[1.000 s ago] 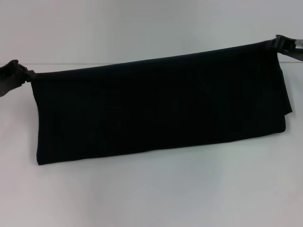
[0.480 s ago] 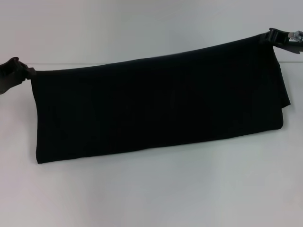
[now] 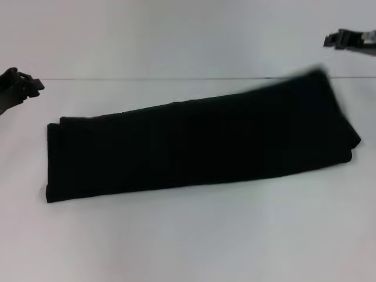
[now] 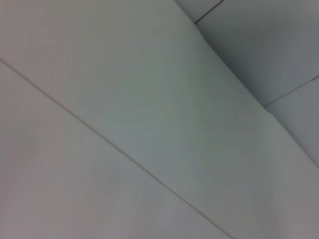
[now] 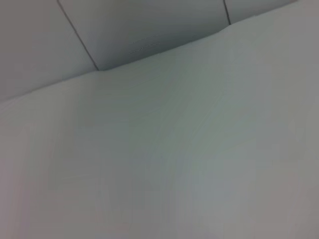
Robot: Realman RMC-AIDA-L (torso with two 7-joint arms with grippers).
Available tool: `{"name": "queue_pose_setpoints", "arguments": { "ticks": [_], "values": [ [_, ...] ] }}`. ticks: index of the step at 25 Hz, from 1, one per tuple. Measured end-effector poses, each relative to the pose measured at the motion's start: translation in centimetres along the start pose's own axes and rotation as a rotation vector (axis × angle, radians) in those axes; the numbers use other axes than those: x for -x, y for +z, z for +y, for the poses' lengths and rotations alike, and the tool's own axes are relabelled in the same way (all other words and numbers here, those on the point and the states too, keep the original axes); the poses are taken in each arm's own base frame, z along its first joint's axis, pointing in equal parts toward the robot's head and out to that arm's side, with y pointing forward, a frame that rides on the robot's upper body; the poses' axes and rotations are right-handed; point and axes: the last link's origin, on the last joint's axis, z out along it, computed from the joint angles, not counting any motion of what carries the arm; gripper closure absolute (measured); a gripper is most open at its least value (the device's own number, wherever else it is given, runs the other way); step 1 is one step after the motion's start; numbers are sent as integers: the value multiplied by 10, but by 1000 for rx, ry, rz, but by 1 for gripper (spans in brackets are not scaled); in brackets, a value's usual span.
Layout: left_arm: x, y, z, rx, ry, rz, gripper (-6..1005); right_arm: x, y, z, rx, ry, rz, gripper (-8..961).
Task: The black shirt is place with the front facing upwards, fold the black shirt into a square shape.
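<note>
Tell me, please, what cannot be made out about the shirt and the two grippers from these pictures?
- black shirt: its front print is folded out of sight in the head view; its far right corner is blurred.
- left gripper and right gripper: cut by the head view's edges.
- Both wrist views show only pale surface.

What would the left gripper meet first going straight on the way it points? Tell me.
The left gripper points inward, above the black shirt's left end. Its line seems free over the white table; depth is unclear.
</note>
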Motion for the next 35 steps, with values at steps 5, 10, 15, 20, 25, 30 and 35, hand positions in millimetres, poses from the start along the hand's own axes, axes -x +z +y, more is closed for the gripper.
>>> {"name": "queue_pose_setpoints", "arguments": {
  "ticks": [5,10,15,20,25,30,35],
  "values": [
    [1,-1,1,22,-26,16,913,27,-13,-3,12,-26,-30,760],
    [3,-12,5,114,-12,19,737,29,-45,-23,100,81,-43,612],
    [18,-33,7,297,26,-2,481,-7,-82,-51,271,246,-72,308],
    [49,-54,-9,402,-71,-56,256,-61,-110,-77,394,375,-109,110],
    [88,-60,-24,444,-226,-127,201,-90,-121,-87,405,393,-77,6],
    [121,-55,-33,453,-342,-171,202,-96,-123,-83,432,352,-41,6],
    [140,-60,-49,404,-457,-165,203,-107,-117,-80,410,305,18,6]
  ]
}}
